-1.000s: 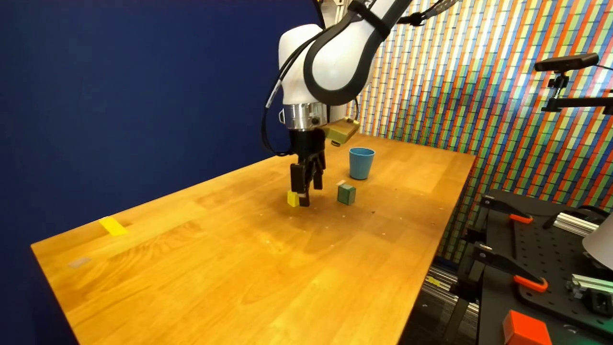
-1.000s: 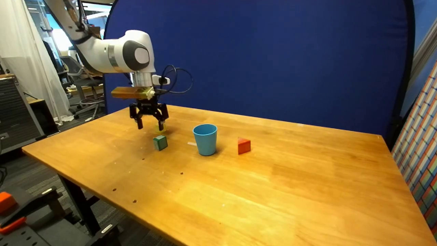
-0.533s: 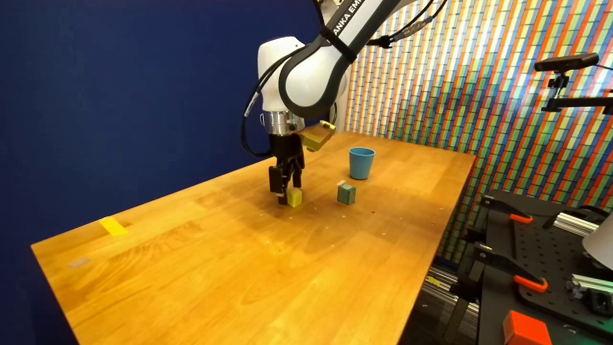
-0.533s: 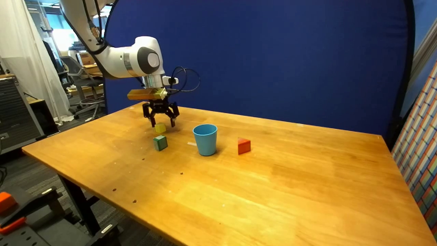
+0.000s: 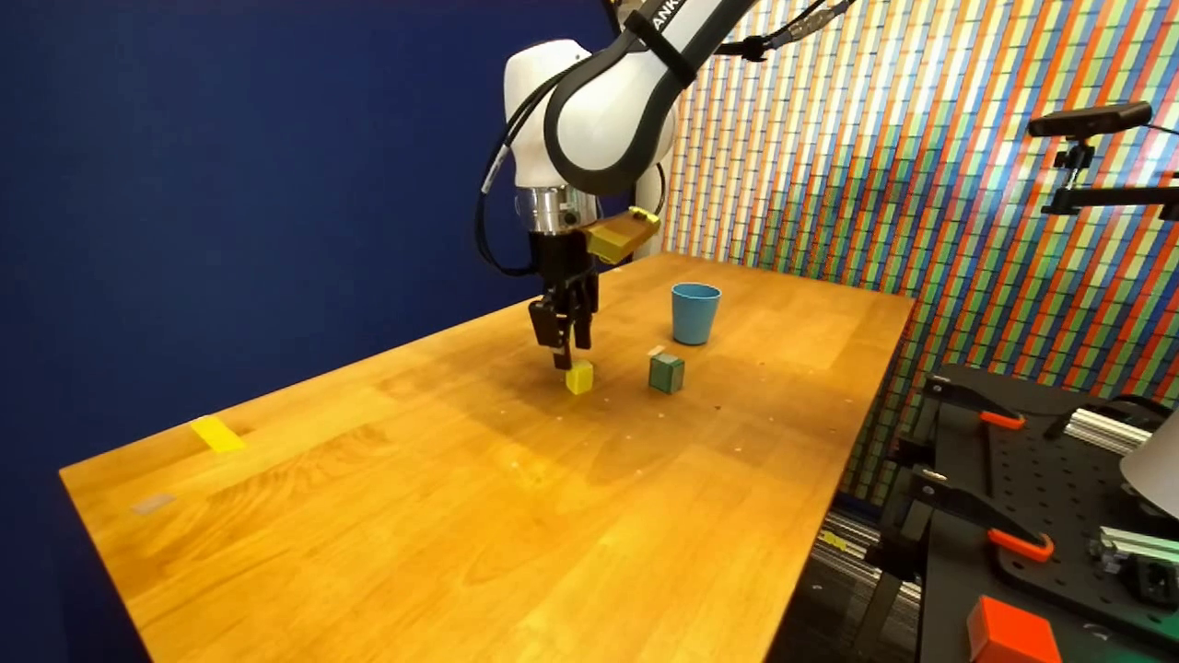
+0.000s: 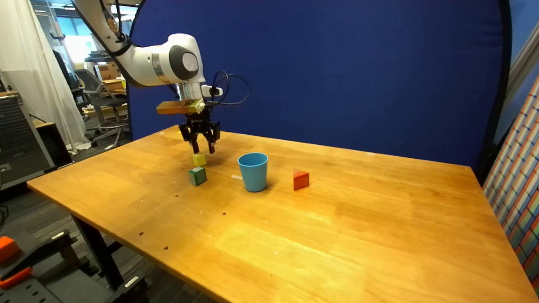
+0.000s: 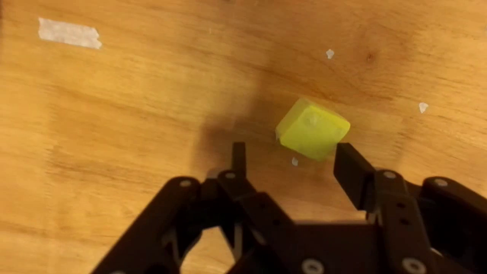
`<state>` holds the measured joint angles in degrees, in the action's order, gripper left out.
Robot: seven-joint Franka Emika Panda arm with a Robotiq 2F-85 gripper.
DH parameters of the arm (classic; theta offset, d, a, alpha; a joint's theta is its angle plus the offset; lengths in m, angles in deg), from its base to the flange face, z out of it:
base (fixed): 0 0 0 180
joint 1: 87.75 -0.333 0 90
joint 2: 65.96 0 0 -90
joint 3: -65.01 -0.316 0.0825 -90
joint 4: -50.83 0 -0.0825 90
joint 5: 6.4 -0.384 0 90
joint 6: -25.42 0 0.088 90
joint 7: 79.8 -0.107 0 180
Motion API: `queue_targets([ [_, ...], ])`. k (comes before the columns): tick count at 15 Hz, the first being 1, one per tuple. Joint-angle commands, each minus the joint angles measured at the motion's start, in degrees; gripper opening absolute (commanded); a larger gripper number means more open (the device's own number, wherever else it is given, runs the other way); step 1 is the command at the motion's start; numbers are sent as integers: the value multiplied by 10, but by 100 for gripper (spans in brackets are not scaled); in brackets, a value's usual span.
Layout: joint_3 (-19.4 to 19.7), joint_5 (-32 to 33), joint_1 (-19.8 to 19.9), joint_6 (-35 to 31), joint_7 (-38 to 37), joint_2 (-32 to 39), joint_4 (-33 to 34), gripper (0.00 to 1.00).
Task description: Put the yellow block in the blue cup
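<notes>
Dark blue backdrop (image 6: 320, 75) lines a long edge of the wooden table (image 6: 358, 235) in both exterior views. The arm (image 5: 603, 120) reaches down nearer that edge than the opposite one. Its gripper (image 6: 204, 149) is released, fingers spread apart, tips above the wood. The blue cup (image 6: 254, 174) stands upright, broad tabletop between it and the edge opposite the backdrop. Near it sit the green block (image 6: 198, 176) and, in an exterior view, the red block (image 6: 301, 180); past the red one, wood runs to the table's end. The yellow block (image 7: 314, 131) lies on the table, outside the cup, lower than the nearby fingertips; in the wrist view a finger overlaps its corner, touching or not I cannot tell. A pale tape strip (image 7: 69, 33) lies well apart from it.
</notes>
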<state>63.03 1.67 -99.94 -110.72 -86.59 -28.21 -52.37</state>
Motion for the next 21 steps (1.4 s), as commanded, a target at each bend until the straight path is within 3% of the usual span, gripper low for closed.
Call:
queue_targets([
  [1, -3, -17, 8, 13, -15, -39, -48, 95],
  [2, -5, -22, 10, 14, -16, -42, -56, 99],
  [3, -2, -19, 8, 7, -22, -46, -67, 72],
  [6, 2, -7, 3, -19, -28, -56, -95, 58],
  [8, 6, -1, 0, -29, -32, -58, -105, 41],
  [9, 5, -1, 0, -29, -32, -58, -108, 49],
  [10, 8, 3, -1, -32, -34, -56, -111, 75],
  [12, 5, 0, 1, -34, -31, -52, -112, 75],
  [15, 4, -1, 2, -40, -27, -47, -112, 97],
  [16, 3, -2, 3, -41, -24, -44, -109, 100],
  [21, -4, -4, 1, -37, -13, -22, -83, 100],
])
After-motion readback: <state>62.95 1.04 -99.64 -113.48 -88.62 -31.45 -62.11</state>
